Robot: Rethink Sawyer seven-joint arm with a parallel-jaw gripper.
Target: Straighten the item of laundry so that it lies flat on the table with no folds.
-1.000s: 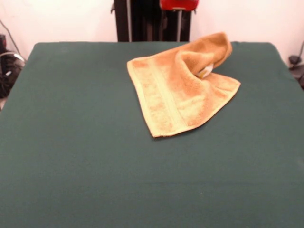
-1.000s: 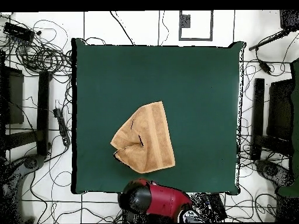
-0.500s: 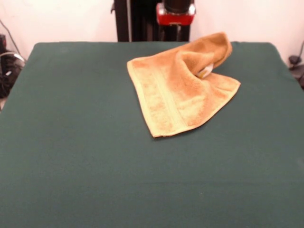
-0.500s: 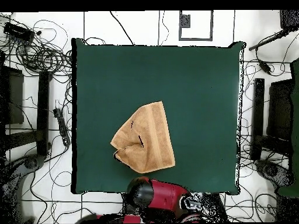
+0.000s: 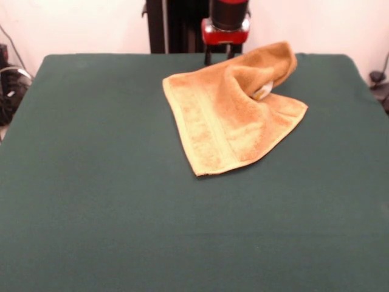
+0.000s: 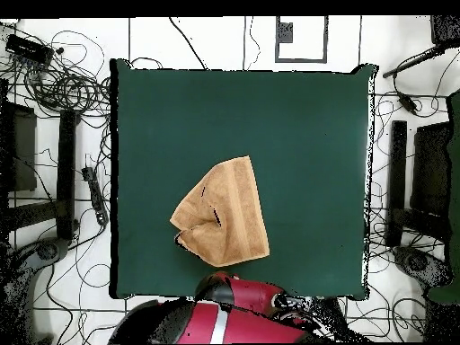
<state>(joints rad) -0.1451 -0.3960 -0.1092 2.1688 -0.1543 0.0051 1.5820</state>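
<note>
- Front view: I see the towel (image 5: 234, 112) lying on the far half of the table (image 5: 109, 201), a little right of centre, and it is not flat.
- Its far right corner is folded up and over into a rounded hump, with a small white label (image 5: 263, 91) peeking out under the fold.
- The near part of the towel lies flat on the green cloth, with a woven band running along its left edge.
- The arm's red and black end (image 5: 225, 27) comes down at the table's far edge, just behind the towel's far edge.
- I can see two dark prongs under the red collar, so I take that as the jaws (image 5: 219, 56). They are fully open and hold nothing. I cannot tell whether they touch the towel.
- Overhead view: the towel (image 6: 222, 216) sits in the lower middle of the table (image 6: 305, 135), close to the edge nearest the robot's base.
- From above, the folded part is on the towel's left side, where a dark crease cuts into the cloth; the right side with the band lies smooth.
- The red arm (image 6: 235, 310) fills the bottom of this view, overlapping the table's lower edge just below the towel. The jaws are hidden under it here.
</note>
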